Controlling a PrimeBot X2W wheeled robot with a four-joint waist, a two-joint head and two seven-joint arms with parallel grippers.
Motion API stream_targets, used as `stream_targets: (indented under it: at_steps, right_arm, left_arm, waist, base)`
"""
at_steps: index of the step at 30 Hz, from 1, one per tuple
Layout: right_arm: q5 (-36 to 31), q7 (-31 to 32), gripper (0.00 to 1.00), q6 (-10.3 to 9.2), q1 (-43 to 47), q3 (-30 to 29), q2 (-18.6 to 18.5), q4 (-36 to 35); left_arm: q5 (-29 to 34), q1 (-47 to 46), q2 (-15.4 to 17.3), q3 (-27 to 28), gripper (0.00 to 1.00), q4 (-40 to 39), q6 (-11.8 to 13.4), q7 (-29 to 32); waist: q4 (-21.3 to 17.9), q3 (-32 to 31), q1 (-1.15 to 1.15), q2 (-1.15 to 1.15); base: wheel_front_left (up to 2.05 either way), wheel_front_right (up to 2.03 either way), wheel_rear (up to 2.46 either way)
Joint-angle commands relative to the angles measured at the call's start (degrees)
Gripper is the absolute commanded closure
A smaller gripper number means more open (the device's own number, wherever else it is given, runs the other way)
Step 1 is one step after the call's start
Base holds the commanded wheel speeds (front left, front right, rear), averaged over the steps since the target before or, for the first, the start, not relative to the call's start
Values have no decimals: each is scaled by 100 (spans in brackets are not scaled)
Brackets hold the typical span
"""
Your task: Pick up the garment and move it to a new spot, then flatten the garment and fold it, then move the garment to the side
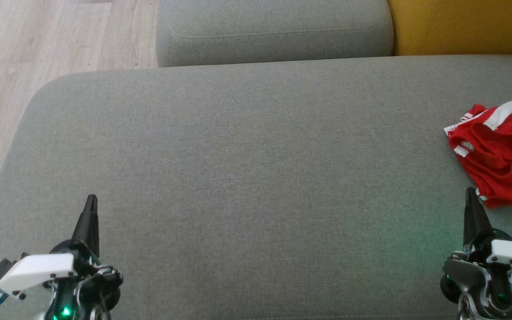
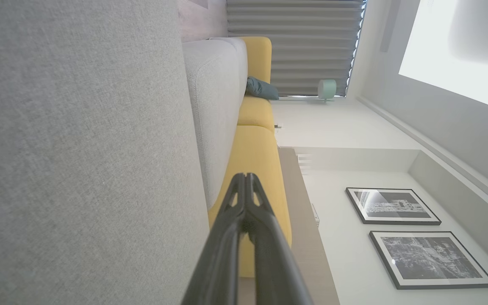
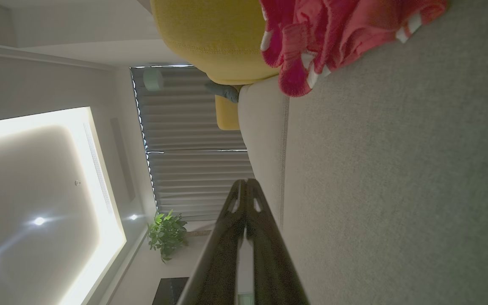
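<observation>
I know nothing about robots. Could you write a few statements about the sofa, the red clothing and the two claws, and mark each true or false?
1. The red garment lies at the right end of the grey seat cushion. True.
2. The red garment is neatly folded. False: it lies bunched up.
3. The right gripper grips the red garment. False: it is shut on nothing, just short of the cloth.
4. The left gripper is shut and empty. True.
</observation>
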Motion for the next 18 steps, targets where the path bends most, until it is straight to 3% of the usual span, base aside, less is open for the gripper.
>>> stream_targets:
  at_steps: [1,18]
  right_arm:
    - [57,60,100,39,-286,100,-84,-223]
    - [33,83,100,39,-288,71,-63,-221]
  left_arm:
    - [-30,-317,74,226,100,-202,-41,38]
    - [-7,-320,55,254,100,-201,-41,60]
  waist:
    - [0,0,0,0]
    - [0,0,0,0]
  base:
    - [0,0,0]
    - [0,0,0]
